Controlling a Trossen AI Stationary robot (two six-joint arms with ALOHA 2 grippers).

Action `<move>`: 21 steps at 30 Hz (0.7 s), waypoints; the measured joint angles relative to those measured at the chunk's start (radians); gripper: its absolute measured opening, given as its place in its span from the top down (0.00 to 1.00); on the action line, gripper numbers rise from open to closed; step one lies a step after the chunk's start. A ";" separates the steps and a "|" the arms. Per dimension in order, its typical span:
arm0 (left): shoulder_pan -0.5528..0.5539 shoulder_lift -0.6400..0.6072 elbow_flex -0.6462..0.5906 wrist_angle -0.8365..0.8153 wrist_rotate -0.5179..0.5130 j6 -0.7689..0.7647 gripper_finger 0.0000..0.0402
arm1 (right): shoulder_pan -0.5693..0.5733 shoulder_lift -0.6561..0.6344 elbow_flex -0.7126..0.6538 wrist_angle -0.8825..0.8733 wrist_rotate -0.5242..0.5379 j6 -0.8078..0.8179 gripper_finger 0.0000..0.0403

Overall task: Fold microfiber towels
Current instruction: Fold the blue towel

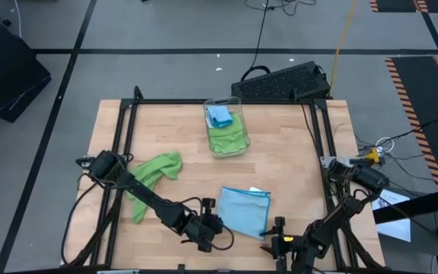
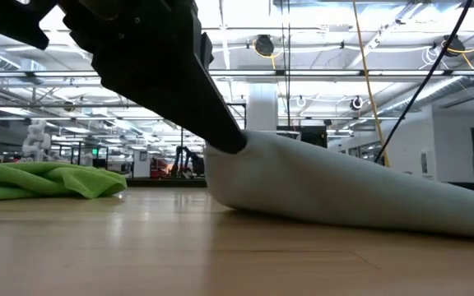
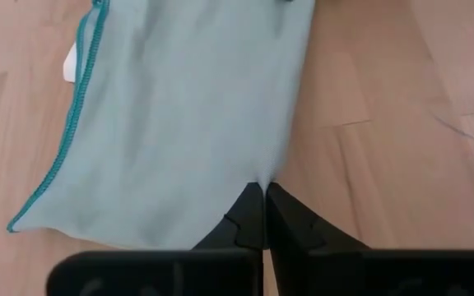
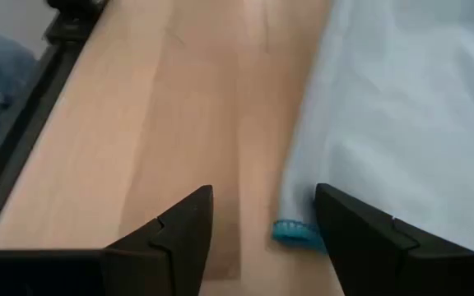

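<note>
Now, high view: your left gripper [image 1: 213,227] sits at the near left edge of the light blue towel [image 1: 245,209], which lies flat toward the near side of the table [image 1: 280,164]; your right gripper [image 1: 277,234] is just off the towel's near right corner.
High view, around: a crumpled lime green towel [image 1: 154,173] lies left of the blue towel, under the left arm; a clear plastic bin [image 1: 227,127] holding green and blue cloths stands beyond it, well apart.
Low view: the left gripper's dark fingers meet on a raised fold of the blue towel [image 2: 344,193]; the green towel [image 2: 48,181] lies off to one side.
Left wrist view: fingers [image 3: 245,226] pressed together, pinching the blue towel's edge [image 3: 179,123]. Keep that pinch firm and lift only a little, so the cloth does not bunch.
Right wrist view: fingers [image 4: 360,234] spread, holding nothing; the towel's stitched corner [image 4: 295,232] lies between them. Settle the corner deeper between the fingers before you close, I would judge.
In the way: nothing lies on the blue towel; the green towel is near enough for the left arm to drag.
</note>
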 joint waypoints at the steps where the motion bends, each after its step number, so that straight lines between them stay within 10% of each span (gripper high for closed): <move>1: 0.001 0.000 0.000 0.000 0.000 -0.005 0.99 | 0.000 0.005 0.000 0.000 0.018 0.001 0.48; 21: 0.042 0.000 0.001 -0.006 0.008 -0.026 0.97 | 0.029 -0.010 0.000 0.020 0.143 -0.096 0.48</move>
